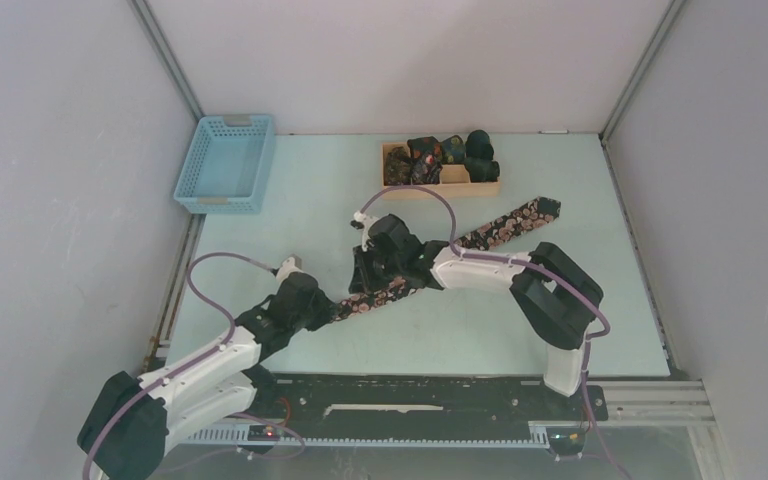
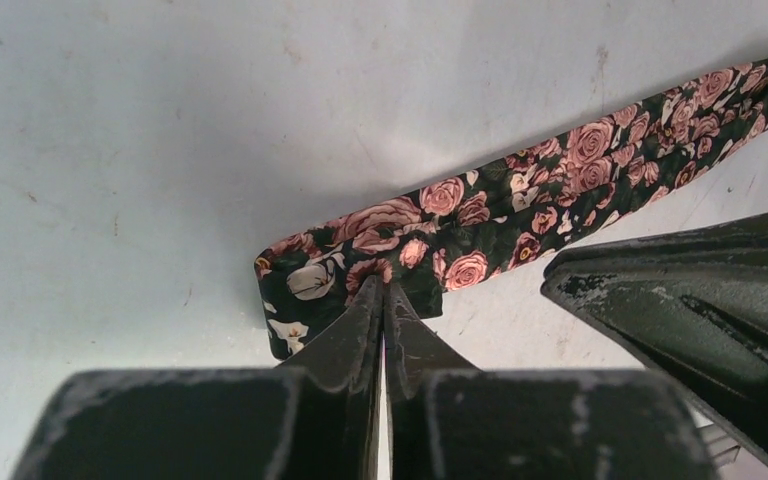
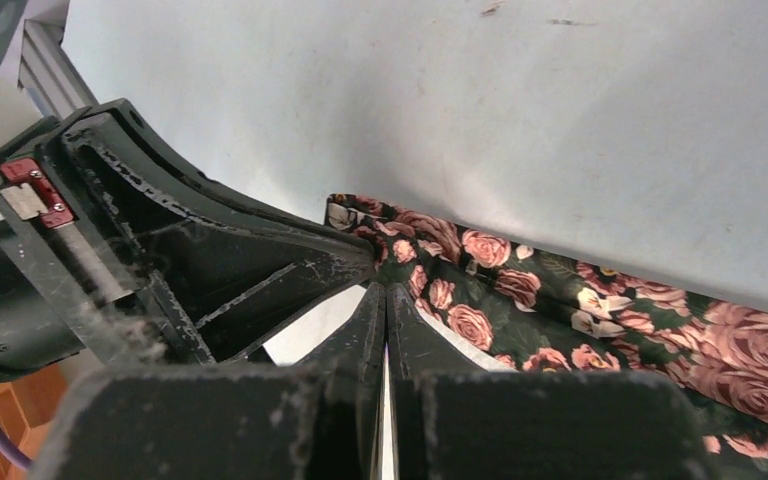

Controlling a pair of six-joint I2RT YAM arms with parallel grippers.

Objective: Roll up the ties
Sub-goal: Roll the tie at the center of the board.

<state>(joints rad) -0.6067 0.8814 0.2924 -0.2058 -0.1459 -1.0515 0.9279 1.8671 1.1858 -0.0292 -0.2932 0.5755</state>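
Long tie [image 1: 516, 221]: dark, pink roses; lies diagonally on table [image 1: 310, 190], from centre toward upper right of top view.
Left gripper [image 2: 382, 292]: fingers pressed together, pinching tie's lower-left end.
Right gripper [image 3: 385, 292]: fingers pressed together above the table, just beside left gripper.
Rolled ties [image 1: 440, 152]: in wooden box [image 1: 455, 186], upper centre.

Pale table [image 1: 310, 200] w/ 3 plain white walls [image 1: 400, 60], even light.
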